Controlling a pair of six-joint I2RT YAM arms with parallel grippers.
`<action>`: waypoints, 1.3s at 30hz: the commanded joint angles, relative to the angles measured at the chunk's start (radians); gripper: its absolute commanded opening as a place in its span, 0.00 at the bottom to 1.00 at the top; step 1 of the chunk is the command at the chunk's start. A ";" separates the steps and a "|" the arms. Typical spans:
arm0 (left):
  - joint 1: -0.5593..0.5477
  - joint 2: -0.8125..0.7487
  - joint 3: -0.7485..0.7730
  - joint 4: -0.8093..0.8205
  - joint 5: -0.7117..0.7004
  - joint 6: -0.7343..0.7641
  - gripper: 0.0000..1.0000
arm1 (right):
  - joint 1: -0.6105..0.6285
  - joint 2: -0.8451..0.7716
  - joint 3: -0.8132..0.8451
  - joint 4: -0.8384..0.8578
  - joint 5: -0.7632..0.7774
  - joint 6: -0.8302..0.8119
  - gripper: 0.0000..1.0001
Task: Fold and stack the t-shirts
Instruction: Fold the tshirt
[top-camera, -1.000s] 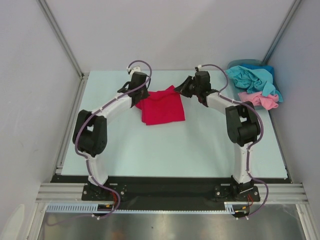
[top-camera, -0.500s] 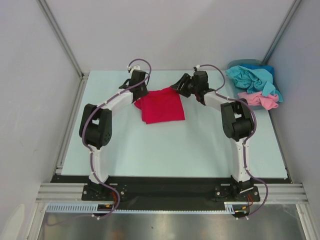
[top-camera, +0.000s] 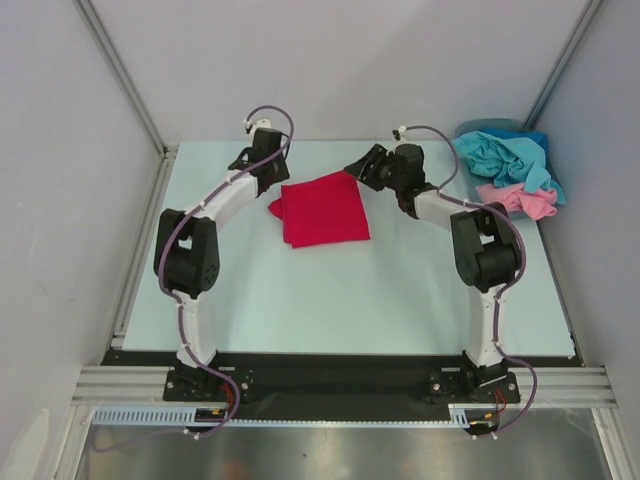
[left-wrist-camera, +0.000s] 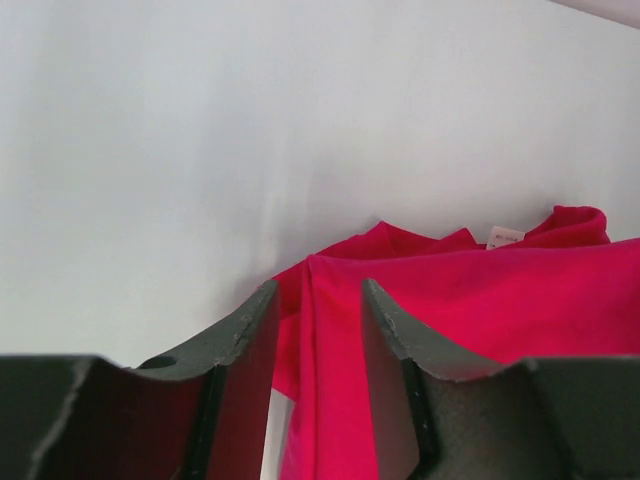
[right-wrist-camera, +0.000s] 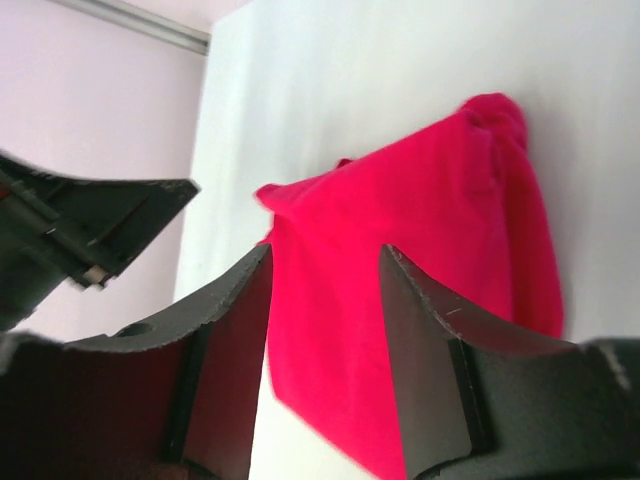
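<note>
Crimson t-shirt (left-wrist-camera: 480, 300) by left hand (left-wrist-camera: 319, 287) (folded)

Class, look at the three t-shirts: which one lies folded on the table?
The crimson red t-shirt, folded on the table; the teal-blue t-shirt and pink t-shirt lie crumpled in the basket at the far right.

The surface (top-camera: 330, 300) is a pale blue-white rectangular mat. A black strip (top-camera: 330, 364) and an aluminium rail (top-camera: 330, 384) run along its near edge, with a brushed metal sheet (top-camera: 350, 455) below them. A blue-grey basket (top-camera: 487, 127) stands at the far right corner; only part of its rim shows, so its footing is uncertain. Aluminium posts (top-camera: 120, 78) border plain white walls.
</note>
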 joint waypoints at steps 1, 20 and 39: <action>0.005 -0.103 0.021 -0.021 -0.026 0.019 0.43 | 0.006 -0.147 -0.040 0.106 -0.007 -0.018 0.51; -0.048 -0.513 -0.794 0.439 0.348 -0.160 0.43 | -0.056 -0.469 -0.707 0.345 -0.064 0.022 0.58; -0.131 -0.734 -1.039 0.477 0.294 -0.197 0.42 | -0.066 -0.637 -0.937 0.337 -0.072 -0.018 0.62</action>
